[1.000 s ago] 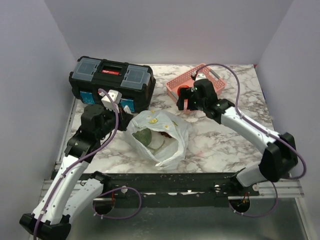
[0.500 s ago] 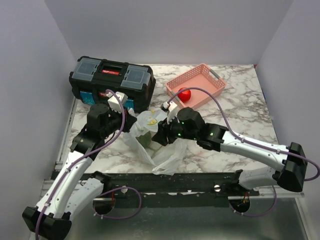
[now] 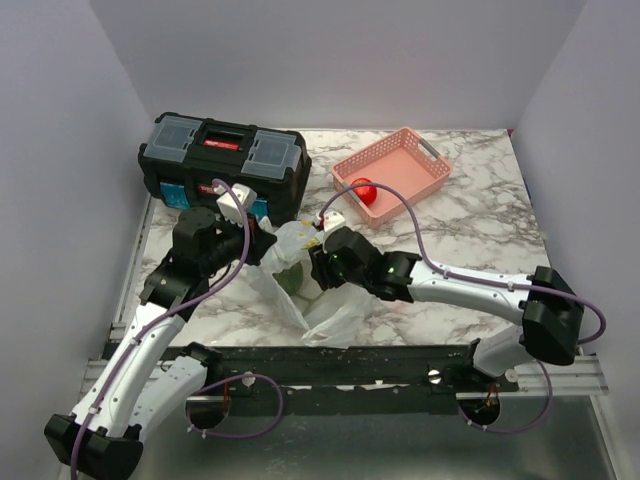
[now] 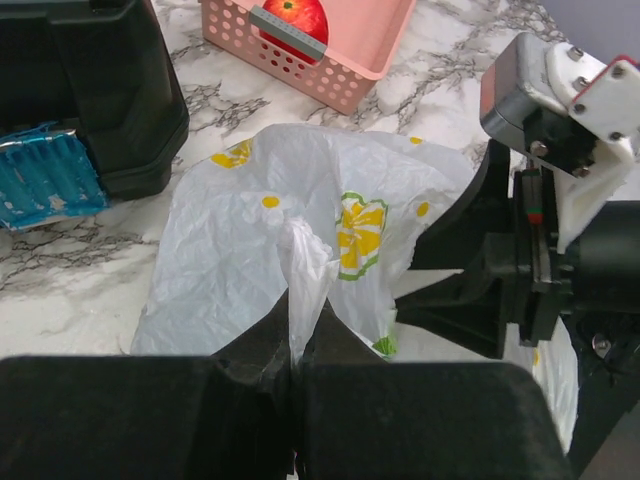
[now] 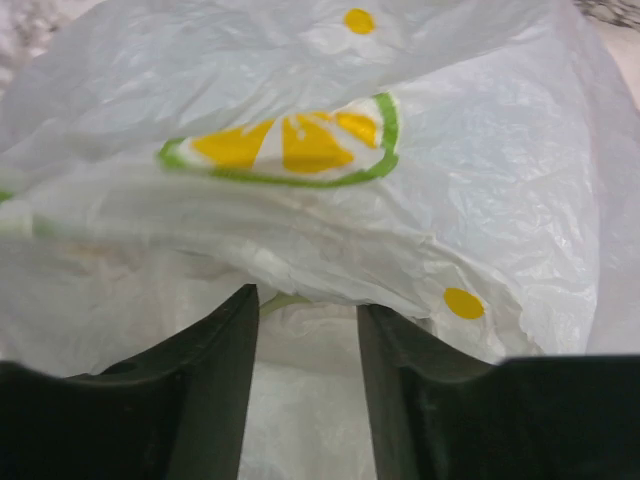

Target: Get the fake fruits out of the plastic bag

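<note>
The crinkly white plastic bag lies at the table's middle. It also shows in the left wrist view and fills the right wrist view. My left gripper is shut on a pinched fold at the bag's rim. My right gripper is open, its fingers pushed into the bag's mouth. The dull-green melon shows through the bag. The red apple lies in the pink basket; it also shows in the left wrist view. The grapes are hidden.
A black toolbox stands at the back left, right behind the left gripper; its corner shows in the left wrist view. The pink basket sits at the back right. Grey walls close in the table on three sides.
The right arm left the pink basket, with the apple in it, and swung left to the bag, pushing its open fingers into the mouth. The left gripper stayed shut on the bag's rim.
</note>
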### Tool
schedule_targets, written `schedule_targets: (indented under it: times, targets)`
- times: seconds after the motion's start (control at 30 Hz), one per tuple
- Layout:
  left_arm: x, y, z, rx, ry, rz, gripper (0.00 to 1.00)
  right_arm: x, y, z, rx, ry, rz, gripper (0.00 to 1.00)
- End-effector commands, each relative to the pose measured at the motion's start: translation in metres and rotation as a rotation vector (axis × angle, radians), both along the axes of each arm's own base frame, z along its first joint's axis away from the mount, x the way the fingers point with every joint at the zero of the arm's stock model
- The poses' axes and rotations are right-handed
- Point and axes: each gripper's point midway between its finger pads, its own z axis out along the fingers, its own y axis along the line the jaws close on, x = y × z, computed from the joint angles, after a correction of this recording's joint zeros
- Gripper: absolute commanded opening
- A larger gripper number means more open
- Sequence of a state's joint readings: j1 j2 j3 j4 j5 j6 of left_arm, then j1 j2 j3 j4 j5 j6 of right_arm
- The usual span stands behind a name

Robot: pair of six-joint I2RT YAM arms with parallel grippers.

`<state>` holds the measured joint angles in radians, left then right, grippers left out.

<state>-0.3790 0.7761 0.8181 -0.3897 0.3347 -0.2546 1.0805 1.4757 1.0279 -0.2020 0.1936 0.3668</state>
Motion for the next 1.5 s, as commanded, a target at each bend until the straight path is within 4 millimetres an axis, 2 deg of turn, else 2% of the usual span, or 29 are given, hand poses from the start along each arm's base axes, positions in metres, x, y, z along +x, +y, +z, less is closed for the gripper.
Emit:
schedule_targets:
  times: [0.0,0.17,0.23,0.3,0.43,0.57,0.83,1.1,1.33,1.47]
  targets:
    - [-0.004,-0.006,0.011,-0.026,-0.037,-0.04,0.0,0.027,-0.02,-0.013,-0.096,-0.077,-0.167,0.5]
    - [-0.006,-0.005,0.014,-0.031,-0.046,-0.043,0.0,0.029,-0.008,-0.028,-0.073,-0.057,-0.17,0.53]
    - [-0.006,-0.005,0.014,-0.032,-0.049,-0.044,0.0,0.033,-0.009,-0.033,-0.083,-0.061,-0.199,0.53]
    - [-0.006,-0.005,0.014,-0.032,-0.051,-0.041,0.0,0.044,-0.021,-0.035,-0.113,-0.097,-0.284,0.54]
    - [-0.007,-0.005,0.014,-0.036,-0.05,-0.045,0.0,0.059,-0.046,-0.029,-0.188,-0.192,-0.389,0.62]
    - [-0.007,-0.007,0.013,-0.04,-0.039,-0.053,0.0,0.065,-0.055,-0.024,-0.228,-0.249,-0.397,0.71]
    - [-0.006,-0.008,0.013,-0.04,-0.035,-0.054,0.0,0.073,-0.047,-0.03,-0.238,-0.313,-0.355,0.86]
    - [-0.006,-0.01,0.011,-0.044,-0.021,-0.064,0.0,0.084,-0.034,-0.061,-0.292,-0.376,-0.285,0.99]
    - [-0.007,-0.01,0.01,-0.042,-0.021,-0.063,0.0,0.095,-0.025,-0.1,-0.354,-0.345,-0.27,0.98]
    - [-0.007,-0.01,0.01,-0.043,-0.019,-0.065,0.0,0.091,-0.019,-0.114,-0.338,-0.313,-0.238,0.87]
